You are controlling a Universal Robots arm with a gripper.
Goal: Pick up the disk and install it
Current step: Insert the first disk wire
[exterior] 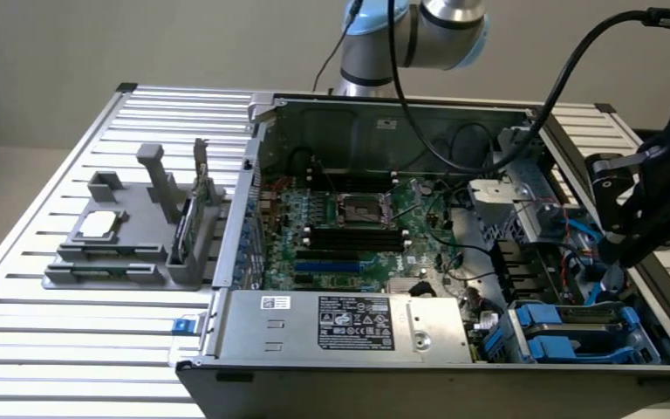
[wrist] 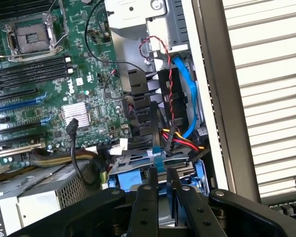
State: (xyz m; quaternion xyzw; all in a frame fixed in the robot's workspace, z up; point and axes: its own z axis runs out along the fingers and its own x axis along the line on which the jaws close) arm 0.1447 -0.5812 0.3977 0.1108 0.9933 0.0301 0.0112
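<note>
An open computer case point(exterior: 268, 113) lies on a slatted metal counter point(exterior: 32, 349) and takes the middle and the right part of the exterior view. The green motherboard point(exterior: 311, 231) covers its floor, with the empty processor socket point(exterior: 351, 209) near the centre. The big silver box point(exterior: 347, 323) with a white label stands along the lower edge of the case.

The disk point(exterior: 570, 314) is inside the case, in the lower right corner of the exterior view. It lies flat in the drive bay, and its blue plastic frame runs along the edges. In the wrist view the disk point(wrist: 130, 160) shows as a grey plate with blue plastic beside it, just in front of the gripper point(wrist: 161, 173). Red, yellow and black wires point(wrist: 182, 140) and a blue cable point(wrist: 187, 98) run over the bay behind it.

The gripper point(exterior: 612, 278) hangs on the dark arm at the exterior view's right, pointing down into the case. It is directly above the drive bay and well above the disk. It does not touch the disk, and I cannot tell if the gripper is apart or together.

On the exterior view's left, a grey holder point(exterior: 137, 262) stands on the counter, well apart from the gripper. A small square silver chip point(exterior: 100, 224) lies on the holder.
</note>
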